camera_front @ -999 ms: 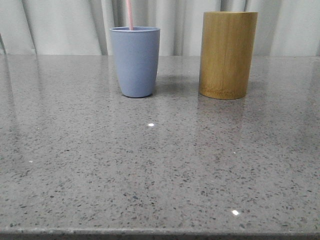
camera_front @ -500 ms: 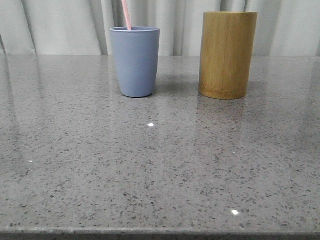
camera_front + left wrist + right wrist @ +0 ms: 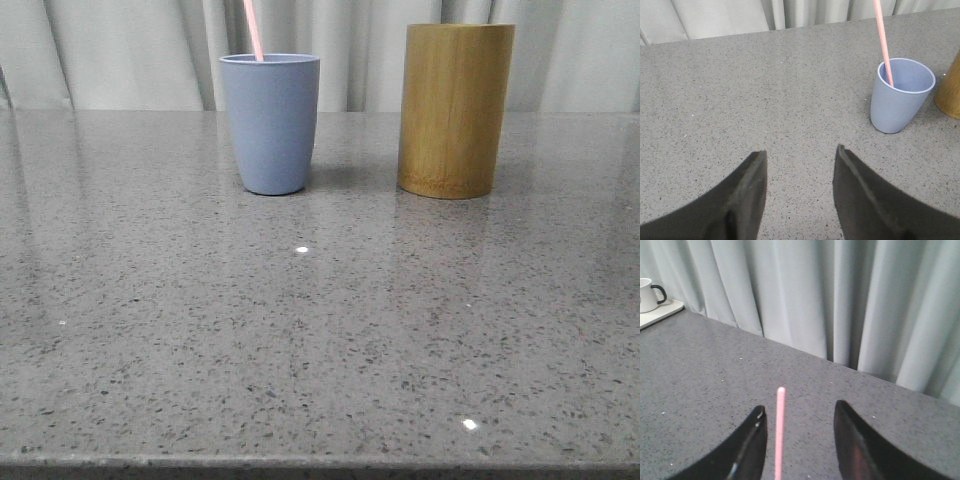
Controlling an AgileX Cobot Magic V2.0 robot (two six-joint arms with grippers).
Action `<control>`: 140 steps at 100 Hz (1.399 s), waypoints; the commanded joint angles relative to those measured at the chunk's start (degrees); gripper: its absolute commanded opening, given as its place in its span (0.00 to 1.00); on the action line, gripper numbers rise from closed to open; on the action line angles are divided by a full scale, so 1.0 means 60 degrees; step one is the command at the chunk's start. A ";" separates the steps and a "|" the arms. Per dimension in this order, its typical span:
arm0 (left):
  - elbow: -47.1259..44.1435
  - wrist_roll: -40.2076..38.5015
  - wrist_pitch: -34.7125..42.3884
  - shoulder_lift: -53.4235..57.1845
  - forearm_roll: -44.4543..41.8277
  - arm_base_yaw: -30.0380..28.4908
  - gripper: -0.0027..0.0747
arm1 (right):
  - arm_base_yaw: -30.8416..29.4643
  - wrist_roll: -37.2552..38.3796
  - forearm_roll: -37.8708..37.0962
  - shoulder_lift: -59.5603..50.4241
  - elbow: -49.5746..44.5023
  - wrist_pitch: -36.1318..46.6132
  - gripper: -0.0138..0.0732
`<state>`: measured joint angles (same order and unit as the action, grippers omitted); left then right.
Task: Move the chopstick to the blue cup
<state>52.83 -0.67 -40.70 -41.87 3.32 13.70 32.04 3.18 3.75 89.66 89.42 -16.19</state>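
The blue cup (image 3: pixel 270 125) stands on the grey stone table, back left of centre. One pale pink chopstick (image 3: pixel 254 35) stands in it and leans left at the top. Neither gripper shows in the front view. In the left wrist view my left gripper (image 3: pixel 801 150) is open and empty above bare table, well apart from the blue cup (image 3: pixel 897 102) and the chopstick (image 3: pixel 882 40). In the right wrist view my right gripper (image 3: pixel 799 406) is open, with the top of the chopstick (image 3: pixel 780 430) between its fingers, close to one finger and not gripped.
A taller yellow-brown bamboo cylinder (image 3: pixel 455 110) stands to the right of the blue cup; its edge shows in the left wrist view (image 3: pixel 950 95). Pale curtains hang behind the table. A white mug (image 3: pixel 647 295) on a tray (image 3: pixel 662 312) sits at the table's far side.
The chopstick in the blue cup has tipped from nearly upright to leaning left at its top. Since half a second ago nothing has moved.
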 commanded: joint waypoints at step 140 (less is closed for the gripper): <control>-0.3334 -0.0532 0.2670 0.2846 -0.0553 -0.0017 0.19 | -0.2690 -0.0001 -0.0024 -1.0846 -1.0149 0.1619 0.22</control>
<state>32.65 -3.26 -29.52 -26.41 0.00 13.70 16.29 3.18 3.85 27.26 29.15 -11.27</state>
